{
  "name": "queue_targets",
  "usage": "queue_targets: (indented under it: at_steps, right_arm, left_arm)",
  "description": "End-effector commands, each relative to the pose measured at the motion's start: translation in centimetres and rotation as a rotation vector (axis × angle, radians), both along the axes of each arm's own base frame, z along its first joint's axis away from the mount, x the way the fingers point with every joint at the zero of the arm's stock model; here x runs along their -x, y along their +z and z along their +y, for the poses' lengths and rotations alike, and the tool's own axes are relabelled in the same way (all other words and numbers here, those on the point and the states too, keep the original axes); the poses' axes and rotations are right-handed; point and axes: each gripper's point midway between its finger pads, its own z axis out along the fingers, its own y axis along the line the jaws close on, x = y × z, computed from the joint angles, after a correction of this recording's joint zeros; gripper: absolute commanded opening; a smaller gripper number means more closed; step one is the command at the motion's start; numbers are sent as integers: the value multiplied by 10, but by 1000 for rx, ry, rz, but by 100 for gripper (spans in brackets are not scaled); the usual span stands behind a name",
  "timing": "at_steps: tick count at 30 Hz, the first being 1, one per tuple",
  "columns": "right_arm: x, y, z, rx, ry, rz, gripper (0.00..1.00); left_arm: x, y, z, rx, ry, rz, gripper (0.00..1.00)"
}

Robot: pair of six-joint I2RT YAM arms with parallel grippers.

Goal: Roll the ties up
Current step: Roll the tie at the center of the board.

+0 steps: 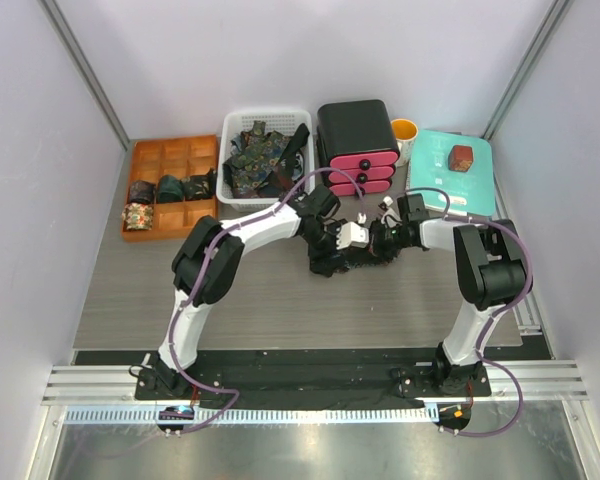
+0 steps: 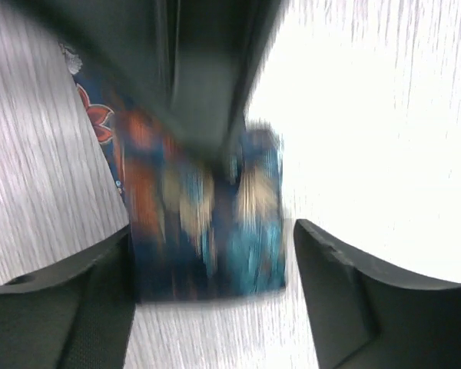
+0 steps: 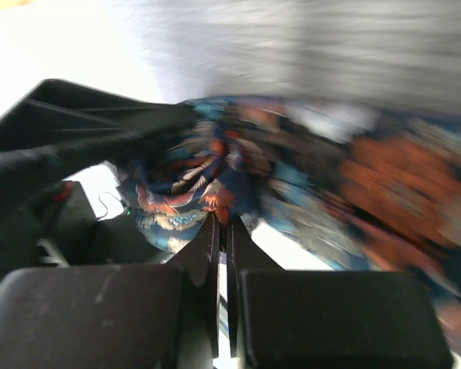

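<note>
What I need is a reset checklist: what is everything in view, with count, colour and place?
tray: one, orange, far left
rolled ties: four, three dark, one reddish, in tray
basket: one, white, right of tray
loose ties: count unclear, dark print, in basket
drawers: one unit, black and pink, far centre
cup: one, yellow, right of drawers
board: one, teal, far right
box: one, red-brown, on board
tie: one, blue-orange print, mid-table, partly rolled
table: one, grey wood
arms: two, white and black, near edge
left tool: open, astride tie
right tool: shut, tips at tie
</note>
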Motion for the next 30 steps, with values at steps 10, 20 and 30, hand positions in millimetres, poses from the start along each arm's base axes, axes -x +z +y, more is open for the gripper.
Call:
queue_targets:
  at_steps: [10,20,30]
  right_arm:
    - [1,-70,-47,264,-62,109,1]
    - [2,-70,-46,260,-37,117,1]
    - [4,-70,-43,242,-25,126,1]
  left_arm:
    - [-28,39,2,210,64,-81,91]
    - [-28,51,-29,279,9,-108,100]
    - [-24,41,-56,266,-61,-207,94]
